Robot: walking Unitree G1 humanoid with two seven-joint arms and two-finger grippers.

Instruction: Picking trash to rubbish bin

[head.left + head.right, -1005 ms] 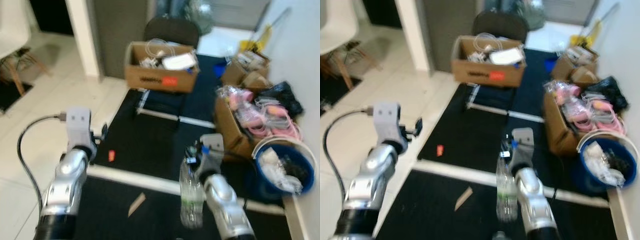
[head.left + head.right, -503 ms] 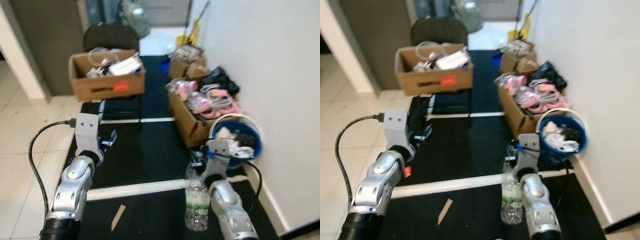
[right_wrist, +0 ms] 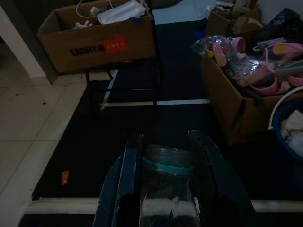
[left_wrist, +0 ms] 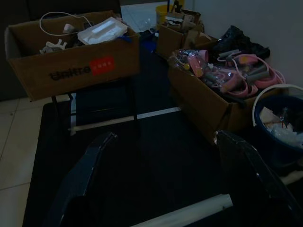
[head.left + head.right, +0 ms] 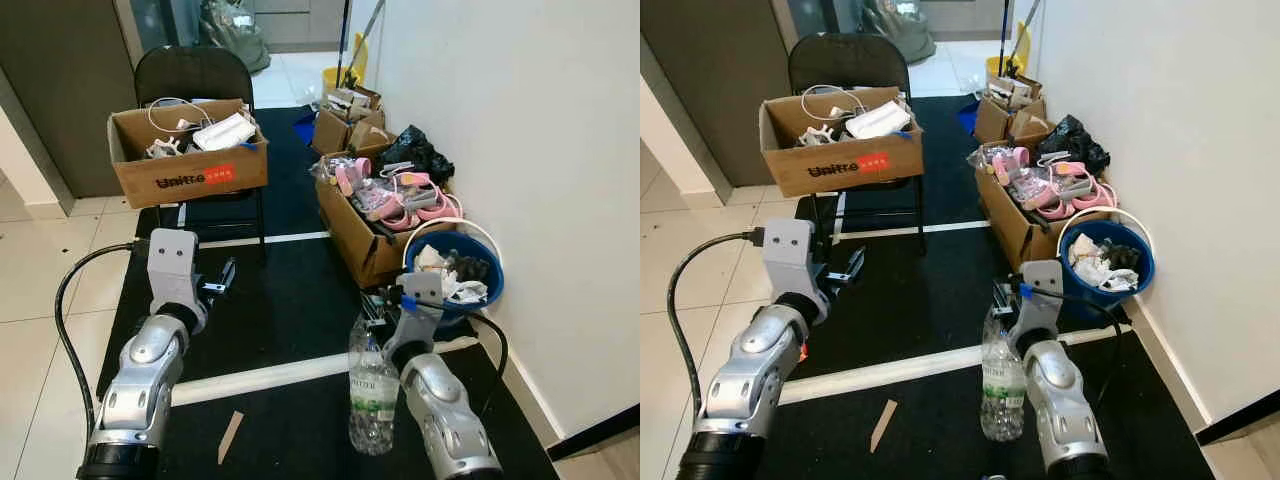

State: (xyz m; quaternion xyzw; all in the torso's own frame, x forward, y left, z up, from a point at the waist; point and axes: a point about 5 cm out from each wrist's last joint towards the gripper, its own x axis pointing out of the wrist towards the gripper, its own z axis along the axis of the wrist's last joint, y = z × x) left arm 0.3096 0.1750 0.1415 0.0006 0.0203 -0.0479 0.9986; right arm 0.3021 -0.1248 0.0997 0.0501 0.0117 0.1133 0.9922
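- Black matting point(image 5: 300, 300) crossed by white stripes covers the floor along a white wall point(image 5: 520, 150) in the left eye view; pale tiles lie to my left.
- Left eye view: my right claw point(image 5: 372, 310) is clenched on the neck of a clear plastic bottle point(image 5: 372, 395), which hangs upright above the mat beside my right forearm. The blue rubbish bin point(image 5: 455, 278), already holding crumpled waste, stands by the wall just ahead and to the right of the bottle.
- Right eye view: a cardboard box point(image 5: 840, 150) rests on a black chair; a second carton point(image 5: 1025, 215) holds pink items.
- Left wrist view: my left claw point(image 4: 163, 175) is released, fingers point(image 4: 92, 165) spread wide, holding nothing.
- Right wrist view: both fingers point(image 3: 130, 175) press the bottle's green-ringed neck.
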